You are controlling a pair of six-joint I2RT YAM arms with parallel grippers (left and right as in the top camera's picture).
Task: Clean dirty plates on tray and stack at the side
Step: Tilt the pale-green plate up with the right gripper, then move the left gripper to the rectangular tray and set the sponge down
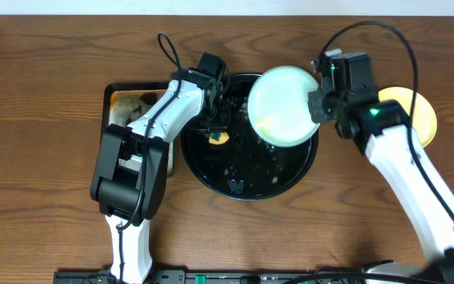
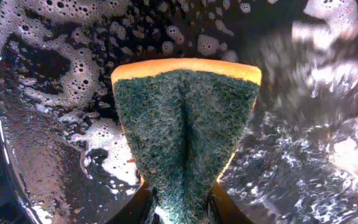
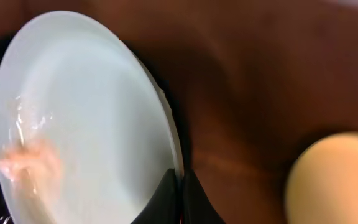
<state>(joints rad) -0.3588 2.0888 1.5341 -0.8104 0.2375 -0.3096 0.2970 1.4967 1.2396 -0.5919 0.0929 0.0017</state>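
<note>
table: wood grain seen, satin brown finish. tray: glossy black, wetted and foam-flecked. sponge: rough green scouring fibre bonded to orange-yellow foam (fibre face matt). blue-green plate: smooth, glossy, water-filmed. yellow plate: smooth. arm shells: white plastic, semi-gloss.

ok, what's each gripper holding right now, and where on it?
Left gripper pinches the sponge by one end. Right gripper clamps the pale blue-green plate by its rim.
</note>
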